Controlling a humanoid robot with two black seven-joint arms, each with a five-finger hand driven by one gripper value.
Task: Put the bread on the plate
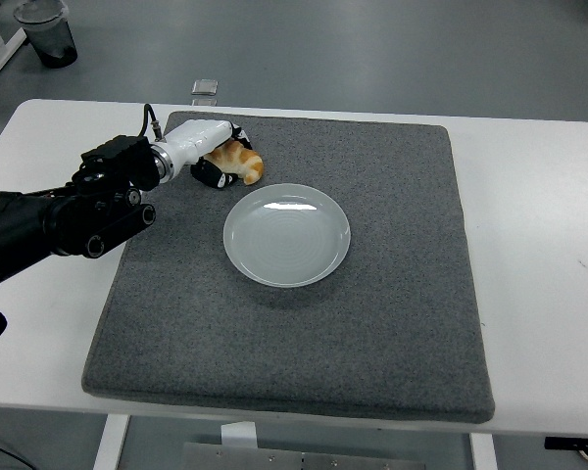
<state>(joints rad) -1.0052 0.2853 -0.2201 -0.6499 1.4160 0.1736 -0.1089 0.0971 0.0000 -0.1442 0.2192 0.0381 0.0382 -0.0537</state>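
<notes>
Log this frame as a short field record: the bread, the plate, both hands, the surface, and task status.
bread: at far-left of mat, off the plate
plate: pale, round, empty, mid-mat
left hand: fingers closed around the bread
right hand: not in view
surface: grey mat on white table
status: bread grasped, not yet on plate

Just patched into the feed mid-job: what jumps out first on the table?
The left hand is curled around the golden bread at the far left corner of the grey mat. Just right of it and nearer the camera, the pale round plate sits empty near the mat's middle.
</notes>
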